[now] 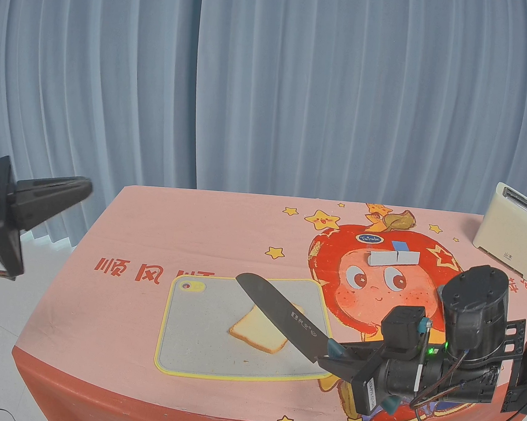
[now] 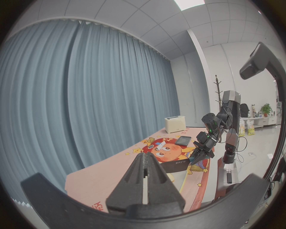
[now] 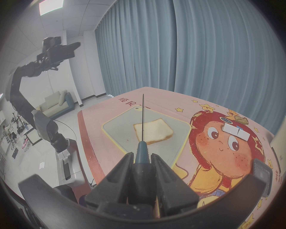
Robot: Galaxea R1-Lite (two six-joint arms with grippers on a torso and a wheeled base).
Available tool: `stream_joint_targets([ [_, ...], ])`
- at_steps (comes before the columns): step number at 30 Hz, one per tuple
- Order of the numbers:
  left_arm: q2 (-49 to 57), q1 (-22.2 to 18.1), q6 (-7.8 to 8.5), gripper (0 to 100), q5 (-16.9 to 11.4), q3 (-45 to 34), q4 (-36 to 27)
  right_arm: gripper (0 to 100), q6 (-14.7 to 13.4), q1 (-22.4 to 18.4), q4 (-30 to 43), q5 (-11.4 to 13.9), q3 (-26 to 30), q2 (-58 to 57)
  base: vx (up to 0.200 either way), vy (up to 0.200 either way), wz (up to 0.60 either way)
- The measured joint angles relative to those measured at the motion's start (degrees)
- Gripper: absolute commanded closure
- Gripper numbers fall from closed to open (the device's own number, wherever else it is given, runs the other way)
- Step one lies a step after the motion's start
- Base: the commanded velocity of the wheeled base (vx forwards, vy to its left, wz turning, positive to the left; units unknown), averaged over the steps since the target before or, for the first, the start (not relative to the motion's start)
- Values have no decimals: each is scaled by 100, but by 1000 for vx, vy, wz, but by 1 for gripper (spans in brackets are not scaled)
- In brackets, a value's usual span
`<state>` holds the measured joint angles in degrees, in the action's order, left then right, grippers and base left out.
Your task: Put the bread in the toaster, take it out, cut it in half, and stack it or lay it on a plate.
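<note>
Closest in, the right gripper [image 1: 343,360] hangs over the near right part of the surface [image 1: 152,223]. Its fingers are clamped on the teal-collared handle of a black knife [image 1: 279,312]. The blade runs out to the left and away, over the cutting board [image 1: 195,330], and crosses the far right corner of the slice of bread [image 1: 259,331]. In the right wrist view the blade shows edge-on, lined up over the slice. I cannot tell whether the edge touches the bread. There is small pale lettering on the blade's flat, too fine to make out.

The slice lies flat and whole, right of the middle of the grey, yellow-rimmed board.

The pink cloth [image 1: 225,229] carries large red characters [image 1: 136,268] just beyond the board's far left corner. To the right it shows a red-haired cartoon face [image 1: 374,277] among yellow stars. A strip of white tape [image 1: 393,256] with a blue piece lies across the face's forehead.

The cream toaster [image 1: 514,229] stands at the far right corner, well apart from the board, with a small dark mark low on its side.

The left gripper [image 1: 87,188] is held up off the surface's left side, its fingers pressed together on nothing. A blue-grey curtain [image 1: 286,88] hangs behind.
</note>
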<state>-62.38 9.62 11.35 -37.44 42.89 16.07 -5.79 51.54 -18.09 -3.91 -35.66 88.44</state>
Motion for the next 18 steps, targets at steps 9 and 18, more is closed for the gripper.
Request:
stream_joint_targets([
  [9, -1279, 934, 68, 100, 73, 708, -4, 100, -1, -4, 2, -243, -37, 244, 0, 0, 0],
  [18, -2342, 1499, 101, 100, 375, 1058, 2, 100, -4, -102, -46, -282, -69, 414, 0, 0, 0],
])
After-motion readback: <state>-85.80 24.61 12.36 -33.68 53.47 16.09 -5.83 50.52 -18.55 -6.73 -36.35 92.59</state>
